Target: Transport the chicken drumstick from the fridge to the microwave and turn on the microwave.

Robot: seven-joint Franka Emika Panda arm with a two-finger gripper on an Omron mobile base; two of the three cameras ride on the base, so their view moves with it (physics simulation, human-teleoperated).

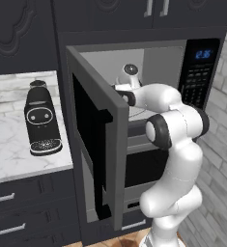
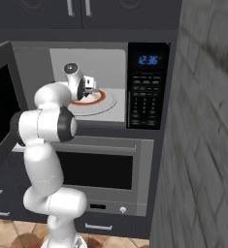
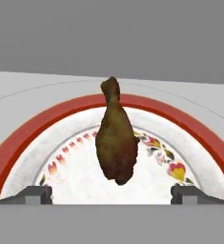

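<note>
- Left base view: the microwave stands with its door swung wide, the white arm reaching into the cavity; a black coffee machine sits on the marble bench left of the microwave.
- Right base view: the pincer hangs inside the microwave over a red-rimmed plate, left of the keypad.
- Hand view: the chicken drumstick lies on the plate, bone end away; the pincer's fingertips stand wide apart either side of it, gripping nothing.

We see flat, even rendered light, soft-edged low-resolution frames, dim dark cabinets, and no glare.
</note>
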